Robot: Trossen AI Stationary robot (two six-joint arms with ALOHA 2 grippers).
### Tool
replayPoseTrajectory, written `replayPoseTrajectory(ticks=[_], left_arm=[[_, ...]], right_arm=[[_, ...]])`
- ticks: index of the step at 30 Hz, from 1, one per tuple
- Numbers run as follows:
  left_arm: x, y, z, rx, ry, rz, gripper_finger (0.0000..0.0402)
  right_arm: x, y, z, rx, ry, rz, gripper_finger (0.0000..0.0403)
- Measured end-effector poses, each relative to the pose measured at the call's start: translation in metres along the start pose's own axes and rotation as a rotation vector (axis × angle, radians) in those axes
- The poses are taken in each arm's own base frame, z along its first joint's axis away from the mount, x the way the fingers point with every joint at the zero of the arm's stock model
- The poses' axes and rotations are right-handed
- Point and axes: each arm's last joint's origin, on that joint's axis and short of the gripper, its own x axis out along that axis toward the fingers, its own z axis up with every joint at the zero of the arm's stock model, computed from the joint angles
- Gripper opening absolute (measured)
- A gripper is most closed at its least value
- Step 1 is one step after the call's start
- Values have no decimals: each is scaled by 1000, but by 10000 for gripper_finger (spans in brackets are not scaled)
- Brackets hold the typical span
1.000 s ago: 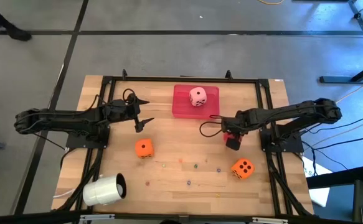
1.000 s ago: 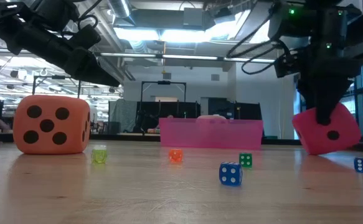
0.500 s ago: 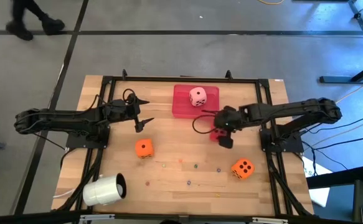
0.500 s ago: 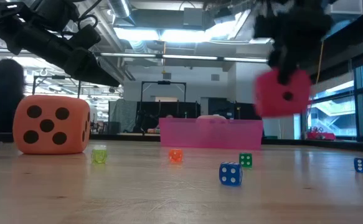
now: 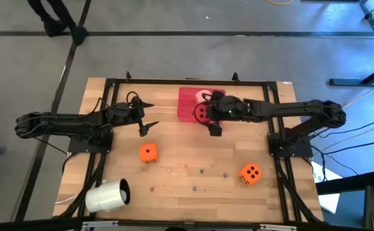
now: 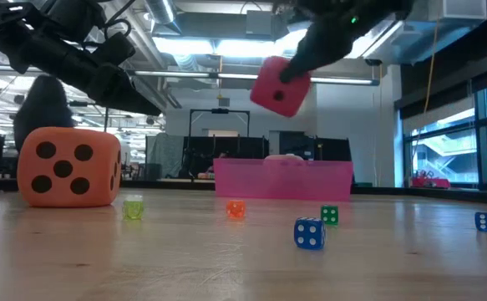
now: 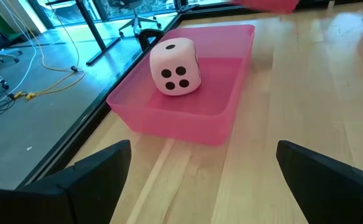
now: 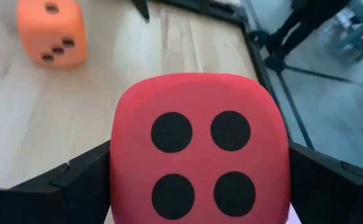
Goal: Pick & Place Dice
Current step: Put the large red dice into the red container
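The right gripper (image 5: 207, 113) is clamping the red die (image 8: 200, 149) between its two fingers, one pressed on each side face, and is carrying it in the air just above the near edge of the pink tray (image 5: 188, 108). From table level the red cube is hanging tilted well above the tray's wall, with clear air beneath it, a height that looks chosen to pass over the rim without snagging it.

The pale pink die (image 7: 175, 66) is already lying inside the tray, toward one end, leaving bare floor beside it; that free patch is probably where the red one should be dropped. The likely risk is a drop onto the pale pink die or the rim, sending the red one rolling out.

The left gripper (image 5: 147, 114) is waiting with its fingers spread and nothing between them, above the table just left of the tray and facing it, apart from the right arm's path.

Two orange dice are still sitting on the wood: one (image 5: 148, 153) near the table's middle-left, below the left gripper, the other (image 5: 249, 173) toward the front right. Open board surrounds both, giving room for an approach from above. Several tiny coloured dice (image 6: 308, 233) are scattered across the front of the table, and a white cup (image 5: 107, 195) is lying on its side at the front left corner.
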Motion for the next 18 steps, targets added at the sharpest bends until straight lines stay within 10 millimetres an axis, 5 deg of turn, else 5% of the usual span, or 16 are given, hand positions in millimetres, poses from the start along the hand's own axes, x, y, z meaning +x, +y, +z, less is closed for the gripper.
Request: replayPoseTrajectory(ticks=[8, 18], left_arm=[[0, 0, 0, -2, -1, 0, 398], [0, 0, 0, -2, -3, 1, 398]], right_arm=[[42, -21, -29, -10, 148, -13, 385], [57, -46, -24, 6, -61, 28, 385]])
